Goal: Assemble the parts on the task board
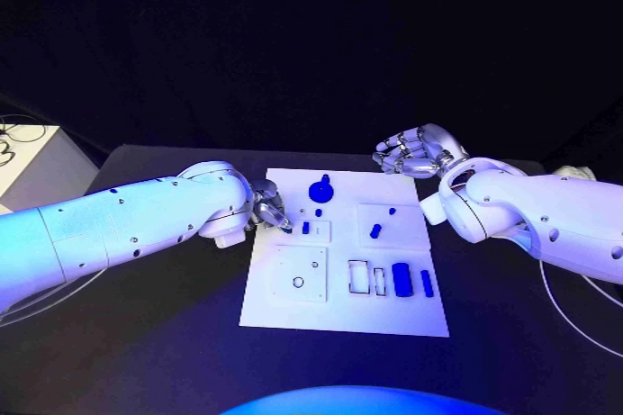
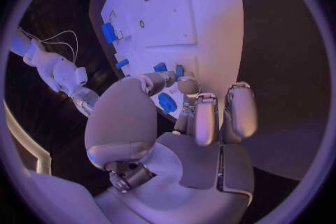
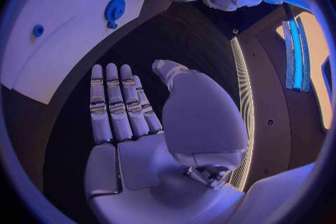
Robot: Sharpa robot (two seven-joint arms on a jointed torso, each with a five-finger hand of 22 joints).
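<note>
The white task board (image 1: 344, 311) lies in the middle of the black table. A round blue part (image 1: 320, 193) sits near its far edge, with small blue parts (image 1: 375, 230) around the middle and two long ones (image 1: 401, 278) in slots on the near right. My left hand (image 1: 270, 208) is over the board's left edge. Its thumb (image 2: 157, 81) and a fingertip (image 2: 187, 85) come together right by a small blue part (image 1: 305, 227); whether they hold it is unclear. My right hand (image 1: 418, 151) hovers off the board's far right corner with fingers (image 3: 115, 103) extended, holding nothing.
A square white plate (image 1: 300, 273) with a small round hole lies on the board's near left. Empty rectangular slots (image 1: 358, 277) sit beside the long blue parts. A pale box (image 1: 39, 167) stands past the table's left edge.
</note>
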